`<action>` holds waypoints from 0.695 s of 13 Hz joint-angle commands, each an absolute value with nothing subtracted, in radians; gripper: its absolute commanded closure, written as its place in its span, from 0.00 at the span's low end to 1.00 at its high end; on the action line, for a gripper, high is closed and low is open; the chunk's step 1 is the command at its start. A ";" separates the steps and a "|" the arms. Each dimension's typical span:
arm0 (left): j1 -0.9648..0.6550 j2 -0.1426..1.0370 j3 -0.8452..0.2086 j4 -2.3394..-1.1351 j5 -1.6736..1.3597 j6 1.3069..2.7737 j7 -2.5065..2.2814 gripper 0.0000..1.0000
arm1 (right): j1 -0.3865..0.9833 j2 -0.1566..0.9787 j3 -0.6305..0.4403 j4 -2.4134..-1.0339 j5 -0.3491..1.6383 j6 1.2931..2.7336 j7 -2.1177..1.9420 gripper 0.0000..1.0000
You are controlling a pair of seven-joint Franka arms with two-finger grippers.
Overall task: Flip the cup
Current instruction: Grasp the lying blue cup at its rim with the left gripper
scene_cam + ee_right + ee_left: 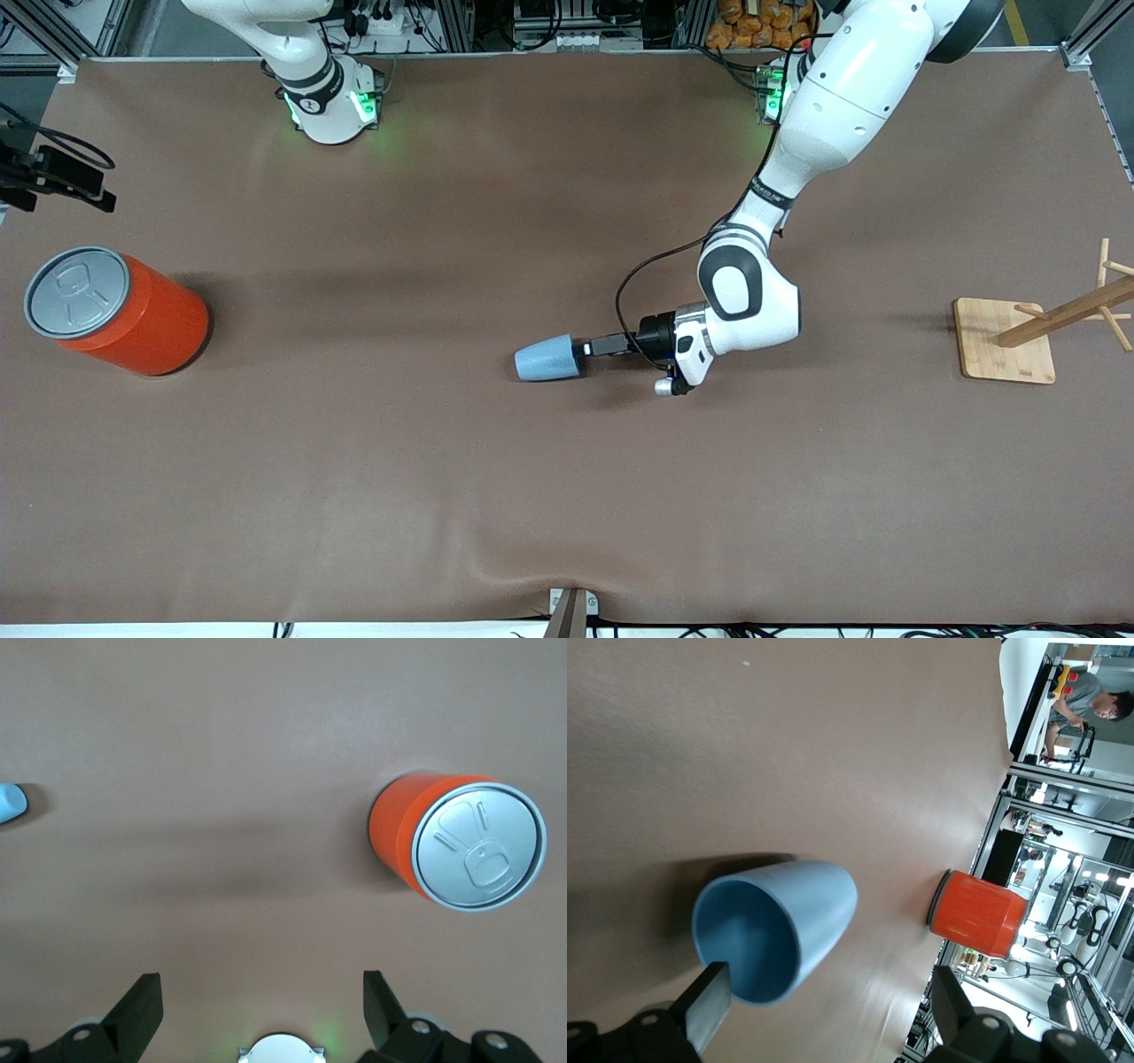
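1. The cup (547,358) lies on its side mid-bench, well apart from the orange can (120,310); unflipped
2. My left gripper (586,349) spreads released jaws at its rim
3. My right gripper (261,1005) waits released above the can

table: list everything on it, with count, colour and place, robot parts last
cup: one, light blue, on its side mid-table, mouth toward the left gripper
can: one, orange with grey lid, upright at the right arm's end
wooden rack: one, pale wood, at the left arm's end
table: one, brown
left gripper: one, black, low at the cup's mouth, jaws open, one finger at the rim
right gripper: one, black, jaws open, up over the table by the can, waiting
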State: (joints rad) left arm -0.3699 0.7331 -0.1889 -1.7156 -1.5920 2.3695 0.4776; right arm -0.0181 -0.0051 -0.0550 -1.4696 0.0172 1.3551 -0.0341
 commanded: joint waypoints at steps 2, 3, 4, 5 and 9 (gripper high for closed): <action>-0.405 0.802 -0.187 -1.660 -1.752 2.376 0.581 0.00 | -0.029 -0.012 -0.029 -1.425 0.015 1.316 0.000 0.00; -0.425 0.819 -0.187 -1.648 -1.764 2.378 0.583 0.00 | -0.029 -0.012 -0.029 -1.419 0.017 1.315 -0.002 0.00; -0.440 0.837 -0.180 -1.626 -1.781 2.394 0.583 0.00 | -0.031 -0.012 -0.029 -1.417 0.017 1.316 0.000 0.00; -0.449 0.848 -0.179 -1.603 -1.781 2.410 0.584 0.00 | -0.029 -0.011 -0.029 -1.419 0.021 1.316 0.000 0.00; -0.453 0.868 -0.176 -1.554 -1.782 2.418 0.588 0.12 | -0.026 -0.009 -0.021 -1.419 0.012 1.318 -0.003 0.00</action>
State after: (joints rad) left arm -0.4425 0.8462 -0.1839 -1.6028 -1.7525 2.4017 0.5671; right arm -0.0179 -0.0057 -0.0333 -1.4301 0.0168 1.3317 -0.0190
